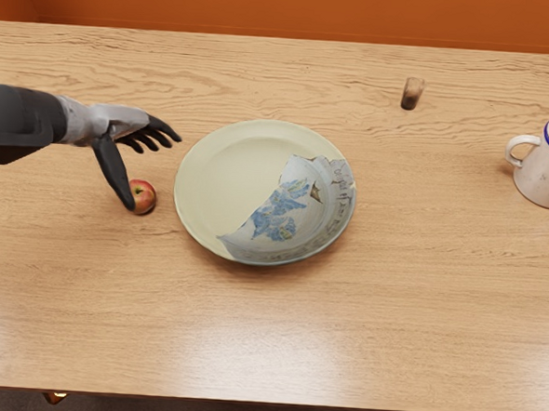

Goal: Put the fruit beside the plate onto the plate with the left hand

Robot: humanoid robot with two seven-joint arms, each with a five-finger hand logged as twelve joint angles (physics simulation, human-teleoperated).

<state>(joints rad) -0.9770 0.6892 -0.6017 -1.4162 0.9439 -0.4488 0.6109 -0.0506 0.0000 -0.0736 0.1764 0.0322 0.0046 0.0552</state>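
- The apple (pixel 144 197) is seen just left of the plate (pixel 219 172), not yet placed.
- The left hand (pixel 122 138), farther left, is held spread; nothing is grasped.

Single head cam, above near edge, tilted down across table (pixel 266 335) twd orange wall (pixel 268 5); mid-range.

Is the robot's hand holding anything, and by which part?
Nothing is held: the left hand is open, one finger reaching down beside the apple, not closed around it.
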